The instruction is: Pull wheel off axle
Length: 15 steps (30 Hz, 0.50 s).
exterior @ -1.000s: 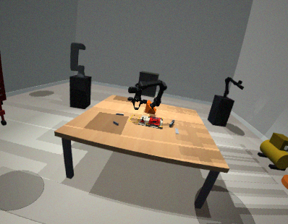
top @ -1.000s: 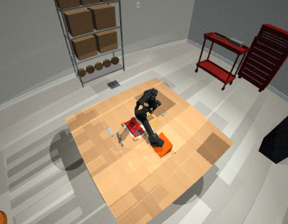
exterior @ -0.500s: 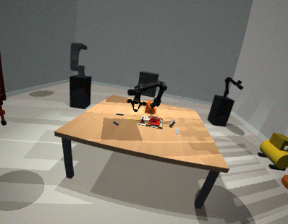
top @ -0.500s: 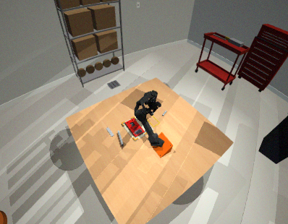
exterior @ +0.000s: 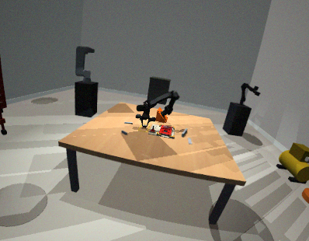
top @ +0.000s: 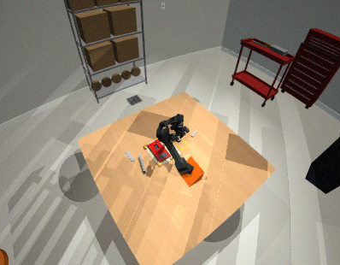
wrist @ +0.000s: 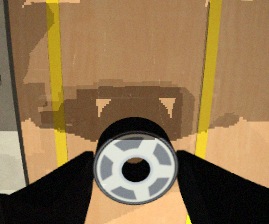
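Wheel Off Its Axle, Carried to the Yellow Outline

At the left of the wrist view lay the edge of a pale board (wrist: 1,160) (top: 164,161) (exterior: 154,127), the plate that bore the red fixtures (top: 159,150) (exterior: 166,130). It stood beside the marked area, presumably so that the carry would be short.

Next came the left strip of the yellow outline (wrist: 56,75) (top: 184,143) (exterior: 142,128), running up the view on one side of the wheel. In the middle was the wheel (wrist: 156,150) itself, gripped between the two fingers of the gripper (wrist: 135,159) (top: 180,139) (exterior: 144,125), which had closed on opposite sides of its rim. That hold left the pale spoked face and the dark centre hole uncovered, a sensible grip for drawing a wheel straight up off an axle and for setting it down flat.

To the right, the other yellow strip passed behind the right finger. The wheel appeared between the strips, though its height above the tabletop (wrist: 131,45) (top: 156,214) (exterior: 123,144) could not be told. Lowering likely came next, then a wide release and a straight lift, since a finger brushing the rim could drag the wheel off its spot.
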Motion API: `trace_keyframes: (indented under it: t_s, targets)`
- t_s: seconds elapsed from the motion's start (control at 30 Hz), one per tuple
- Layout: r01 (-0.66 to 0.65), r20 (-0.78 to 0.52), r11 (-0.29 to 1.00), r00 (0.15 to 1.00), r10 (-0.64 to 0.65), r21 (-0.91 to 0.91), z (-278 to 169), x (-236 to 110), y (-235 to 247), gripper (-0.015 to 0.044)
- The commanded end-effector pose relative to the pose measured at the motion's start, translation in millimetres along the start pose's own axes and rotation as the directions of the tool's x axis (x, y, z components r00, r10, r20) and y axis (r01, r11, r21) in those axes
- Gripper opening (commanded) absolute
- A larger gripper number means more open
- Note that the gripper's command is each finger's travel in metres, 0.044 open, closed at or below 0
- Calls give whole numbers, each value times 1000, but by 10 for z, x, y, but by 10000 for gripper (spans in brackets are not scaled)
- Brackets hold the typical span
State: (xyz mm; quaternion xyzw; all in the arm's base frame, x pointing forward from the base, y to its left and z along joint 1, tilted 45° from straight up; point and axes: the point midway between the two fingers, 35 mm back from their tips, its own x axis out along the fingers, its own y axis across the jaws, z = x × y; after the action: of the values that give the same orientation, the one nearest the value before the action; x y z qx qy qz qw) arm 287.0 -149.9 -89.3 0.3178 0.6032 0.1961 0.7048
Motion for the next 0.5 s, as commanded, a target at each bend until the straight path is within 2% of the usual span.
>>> trace_keyframes:
  t_s: [0.0, 0.1, 0.47]
  targets:
    - [-7, 0, 1000, 1000, 7, 9, -28, 108, 4, 0]
    - [-7, 0, 1000, 1000, 7, 9, -28, 108, 4, 0]
    - [-3, -1, 1000, 1000, 3, 3, -14, 49, 0, 289]
